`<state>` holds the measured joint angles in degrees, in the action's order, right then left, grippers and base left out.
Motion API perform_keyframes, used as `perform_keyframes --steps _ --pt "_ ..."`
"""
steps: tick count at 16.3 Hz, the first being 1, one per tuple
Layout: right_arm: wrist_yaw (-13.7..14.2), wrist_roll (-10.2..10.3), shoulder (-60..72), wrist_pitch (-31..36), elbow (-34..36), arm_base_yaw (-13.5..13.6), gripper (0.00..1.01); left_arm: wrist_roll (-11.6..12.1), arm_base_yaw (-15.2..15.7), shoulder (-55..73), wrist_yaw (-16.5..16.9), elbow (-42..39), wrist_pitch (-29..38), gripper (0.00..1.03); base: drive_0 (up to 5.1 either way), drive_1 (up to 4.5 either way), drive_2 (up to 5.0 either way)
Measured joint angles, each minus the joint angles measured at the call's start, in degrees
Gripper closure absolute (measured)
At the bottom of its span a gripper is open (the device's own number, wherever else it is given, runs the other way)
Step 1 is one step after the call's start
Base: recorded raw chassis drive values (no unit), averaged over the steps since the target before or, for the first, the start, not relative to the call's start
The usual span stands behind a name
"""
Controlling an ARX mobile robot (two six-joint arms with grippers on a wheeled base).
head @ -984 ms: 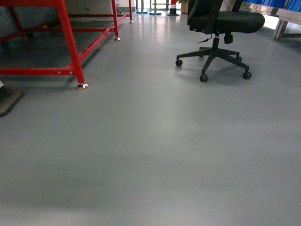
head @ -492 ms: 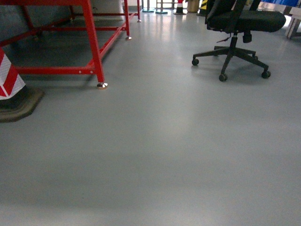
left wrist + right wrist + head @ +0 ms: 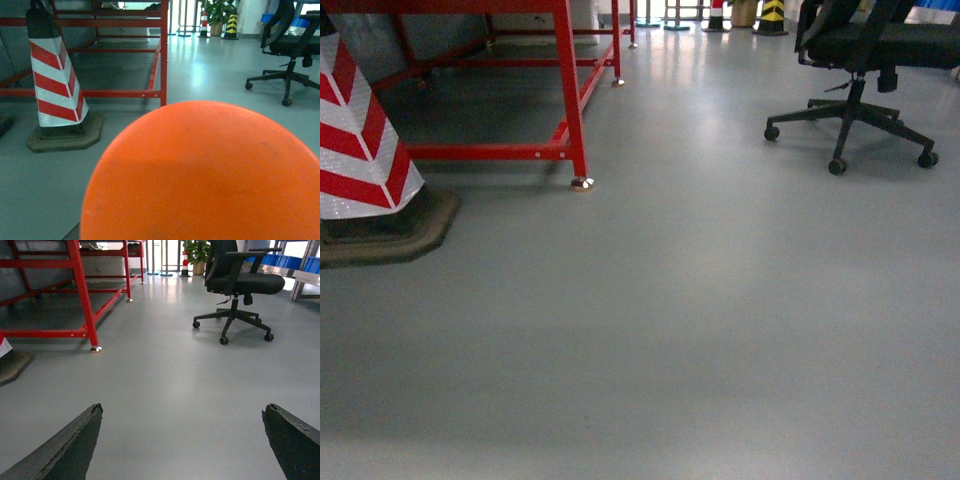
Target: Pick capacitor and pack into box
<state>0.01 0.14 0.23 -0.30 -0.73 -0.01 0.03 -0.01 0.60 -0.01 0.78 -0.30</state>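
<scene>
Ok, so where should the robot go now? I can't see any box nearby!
Probably a small turn to look around, away from the cone close on the left. The views show blue boxes far off on the right, floor, the red frame, a chair, the striped cone and the orange capacitor in the left gripper. The right gripper is open and empty.

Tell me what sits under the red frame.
Under the red frame lies bare grey floor, in shadow. Its near leg ends in a small metal foot. The striped cone covers the frame's left end, so that part is hidden.
</scene>
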Motion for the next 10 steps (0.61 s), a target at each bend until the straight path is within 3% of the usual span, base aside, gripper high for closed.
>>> perform_keyframes --steps 10 --pt "0.0 0.0 0.0 0.0 0.0 0.0 0.03 0.0 0.0 0.0 0.0 0.0 -0.1 0.60 -5.0 2.39 2.4"
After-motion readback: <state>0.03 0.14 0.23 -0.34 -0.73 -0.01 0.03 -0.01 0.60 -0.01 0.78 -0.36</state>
